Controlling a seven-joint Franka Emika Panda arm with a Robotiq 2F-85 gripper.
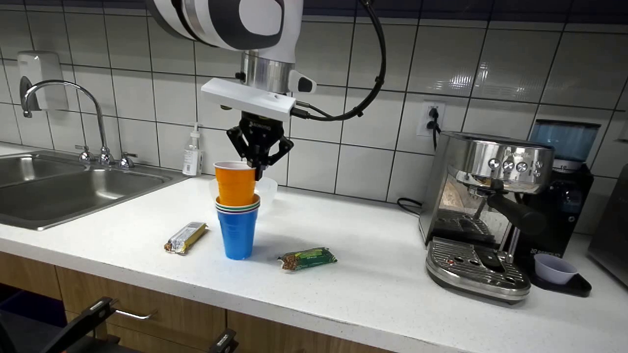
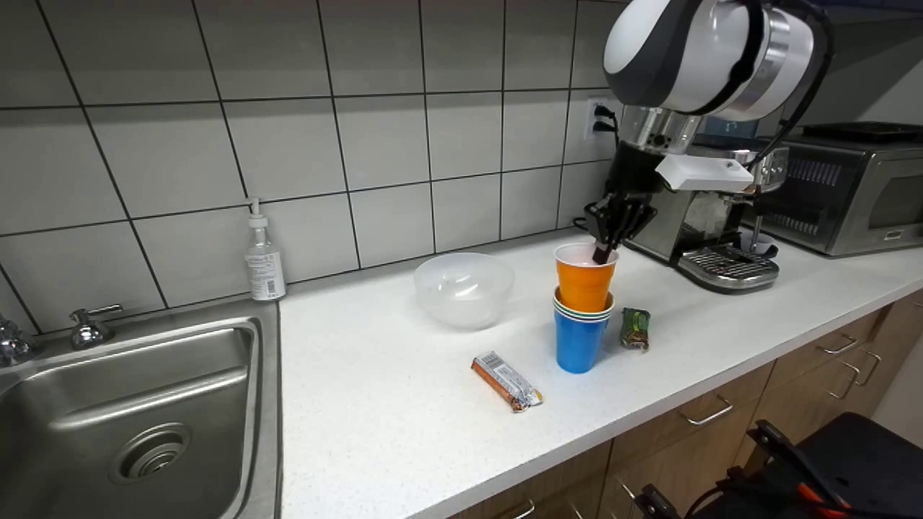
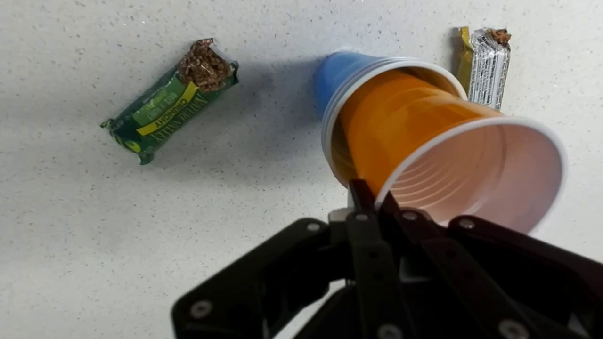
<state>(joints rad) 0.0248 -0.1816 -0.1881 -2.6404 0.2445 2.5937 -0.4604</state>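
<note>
My gripper is shut on the rim of an orange cup, one finger inside the cup and one outside. In both exterior views the orange cup has its lower part inside a blue cup, where several stacked rims show. The blue cup stands upright on the counter. A green-wrapped granola bar, torn at one end, lies beside the stack. On the stack's other side lies a silver and yellow wrapped bar, also open at an end. A translucent bowl stands behind, partly hidden in an exterior view.
A steel sink is set into the counter, with a soap bottle at its corner. An espresso machine and a microwave stand farther along. A tiled wall rises behind.
</note>
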